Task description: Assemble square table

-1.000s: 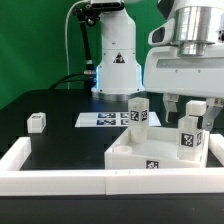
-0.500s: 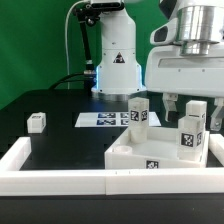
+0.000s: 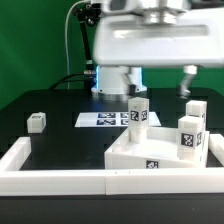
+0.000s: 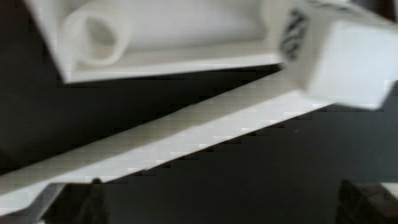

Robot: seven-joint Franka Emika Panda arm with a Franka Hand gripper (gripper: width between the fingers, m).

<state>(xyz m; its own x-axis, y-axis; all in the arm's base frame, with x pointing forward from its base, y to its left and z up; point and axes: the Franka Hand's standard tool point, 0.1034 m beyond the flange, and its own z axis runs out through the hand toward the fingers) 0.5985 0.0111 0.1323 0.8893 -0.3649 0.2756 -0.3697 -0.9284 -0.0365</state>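
The white square slab point(image 3: 150, 158) lies against the front rim wall at the exterior view's right. Three white tagged legs stand upright on it: one at the back left point(image 3: 138, 113), one at the back right point(image 3: 196, 112), one at the front right point(image 3: 188, 138). A fourth leg point(image 3: 37, 122) lies loose on the table at the left. My gripper point(image 4: 226, 203) is open and empty, raised above the slab; both fingers show in the exterior view. The wrist view shows a slab corner with a round socket point(image 4: 98, 35) and one tagged leg point(image 4: 338, 60).
The long white rim wall point(image 3: 60, 178) runs along the front and up both sides; it also crosses the wrist view point(image 4: 178, 130). The marker board point(image 3: 103, 119) lies flat behind the slab. The robot base point(image 3: 117, 75) stands at the back.
My gripper has risen and moved toward the exterior view's left, away from the legs at the right. The slab and the legs have not moved.
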